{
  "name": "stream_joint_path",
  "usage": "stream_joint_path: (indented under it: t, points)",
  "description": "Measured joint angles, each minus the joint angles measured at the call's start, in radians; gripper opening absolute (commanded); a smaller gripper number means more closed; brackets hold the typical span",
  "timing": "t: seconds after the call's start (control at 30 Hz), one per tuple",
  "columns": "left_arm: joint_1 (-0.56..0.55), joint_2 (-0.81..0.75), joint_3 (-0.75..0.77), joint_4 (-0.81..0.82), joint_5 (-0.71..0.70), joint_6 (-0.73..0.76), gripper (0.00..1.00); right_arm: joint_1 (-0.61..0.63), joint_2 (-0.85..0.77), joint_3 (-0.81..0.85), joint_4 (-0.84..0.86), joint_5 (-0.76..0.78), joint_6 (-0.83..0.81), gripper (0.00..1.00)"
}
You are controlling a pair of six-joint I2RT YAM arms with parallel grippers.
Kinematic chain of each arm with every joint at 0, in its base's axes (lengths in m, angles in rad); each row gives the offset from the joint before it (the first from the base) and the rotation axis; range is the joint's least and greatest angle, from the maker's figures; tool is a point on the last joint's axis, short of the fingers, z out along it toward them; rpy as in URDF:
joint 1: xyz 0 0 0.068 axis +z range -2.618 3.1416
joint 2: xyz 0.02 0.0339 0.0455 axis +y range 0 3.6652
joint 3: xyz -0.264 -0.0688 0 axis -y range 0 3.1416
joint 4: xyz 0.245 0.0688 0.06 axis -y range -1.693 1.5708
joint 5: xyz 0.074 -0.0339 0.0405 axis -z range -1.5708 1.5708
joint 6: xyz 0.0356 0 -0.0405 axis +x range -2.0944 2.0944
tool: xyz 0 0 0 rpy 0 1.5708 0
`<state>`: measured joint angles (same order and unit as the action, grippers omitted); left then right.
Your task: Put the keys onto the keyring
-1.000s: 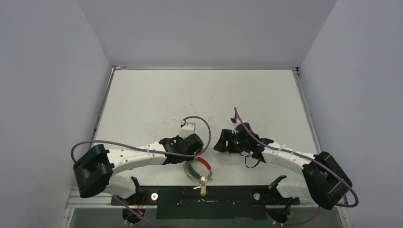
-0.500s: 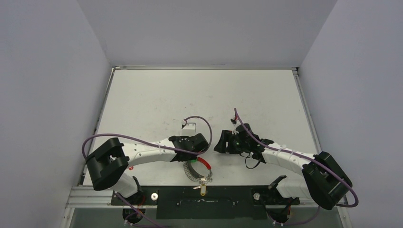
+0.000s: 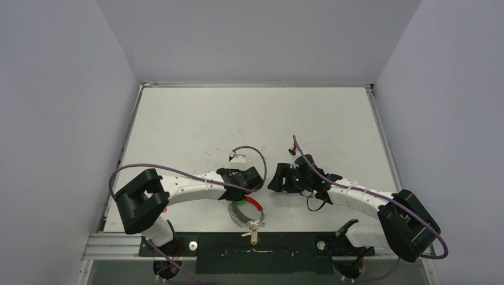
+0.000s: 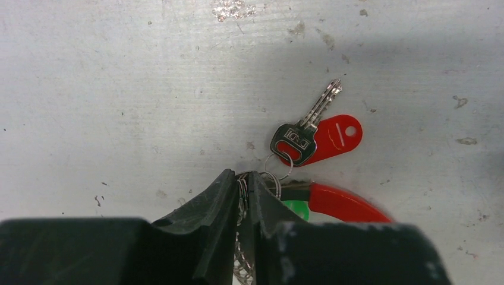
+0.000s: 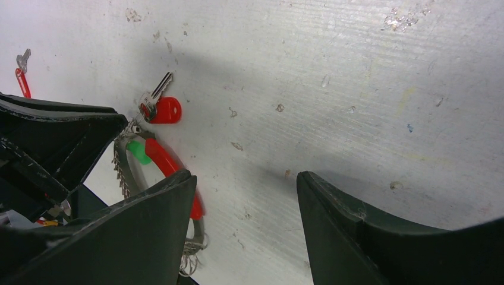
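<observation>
Silver key (image 4: pixel 295 139) | wrist views: plain, beside keyring (image 4: pixel 345 205) | top: too small

Far half of table (image 3: pixel 249 119) bare: wide room up to back wall (image 3: pixel 255 41). Side walls (image 3: pixel 65 148) hem both flanks.

Near edge crowded. Left gripper (image 3: pixel 246 190) and right gripper (image 3: pixel 274 181) sit close, only a narrow lane between them.

Keyring (image 3: pixel 245 211) lies beneath left gripper and fills slit between its nearly closed fingers (image 4: pixel 214 208). Key (image 4: pixel 297 139) with red tag blocks spot just beyond those fingertips.

Right gripper's jaws stand wide, bare table between. Clear strip from there toward key.
</observation>
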<state>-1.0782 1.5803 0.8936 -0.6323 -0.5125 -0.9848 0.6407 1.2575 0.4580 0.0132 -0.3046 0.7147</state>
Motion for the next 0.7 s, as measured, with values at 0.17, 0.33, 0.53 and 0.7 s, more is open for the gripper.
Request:
stream_joint_path:
  t: [0.17,0.33,0.53,0.7]
  points:
    - [0.0,0.005,0.005,-0.018,0.0,0.003,0.0,0.0,0.0,0.0,0.0,0.0,0.0,0.64]
    - [0.0,0.005,0.007,-0.026,0.0,0.026,0.0,0.0,-0.001,0.0,-0.001,0.0,-0.002,0.65]
    - [0.0,-0.042,0.007,-0.033,-0.005,0.089,0.0,0.0,-0.009,0.01,-0.034,0.0,-0.029,0.71]
    - [0.0,-0.147,0.007,-0.028,-0.018,0.166,0.0,-0.001,-0.077,0.043,-0.073,-0.003,-0.095,0.75]
